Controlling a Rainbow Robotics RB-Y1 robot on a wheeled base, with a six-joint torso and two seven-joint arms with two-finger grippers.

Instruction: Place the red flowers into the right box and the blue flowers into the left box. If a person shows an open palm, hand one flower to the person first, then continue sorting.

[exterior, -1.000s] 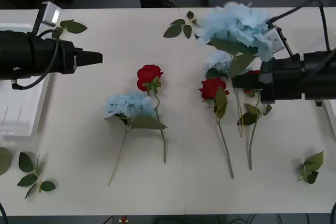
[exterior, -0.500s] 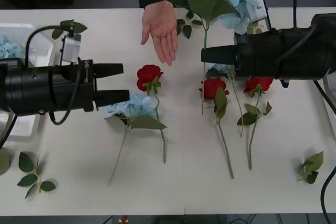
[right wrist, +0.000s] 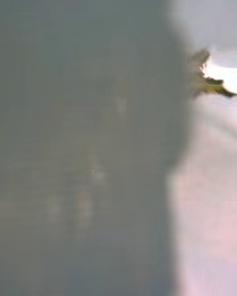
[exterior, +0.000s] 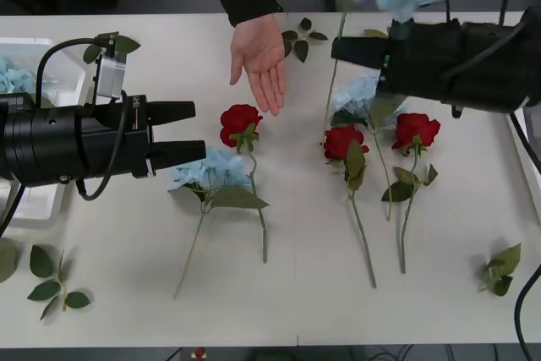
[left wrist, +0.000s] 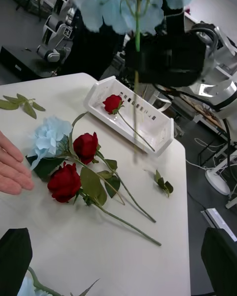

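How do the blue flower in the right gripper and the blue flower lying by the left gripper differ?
The held blue flower hangs in the air, its stem clamped in the right gripper; the lying blue flower rests on the table, just off the open left gripper. The held one's stem hangs vertical, the lying one's slants. Both are pale blue with green leaves.

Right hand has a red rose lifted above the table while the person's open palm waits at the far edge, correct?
Not quite. The right hand holds a blue flower, not a red rose, as the left wrist view shows. The rest stands: it is lifted above the table and the person's open palm waits at the far edge.
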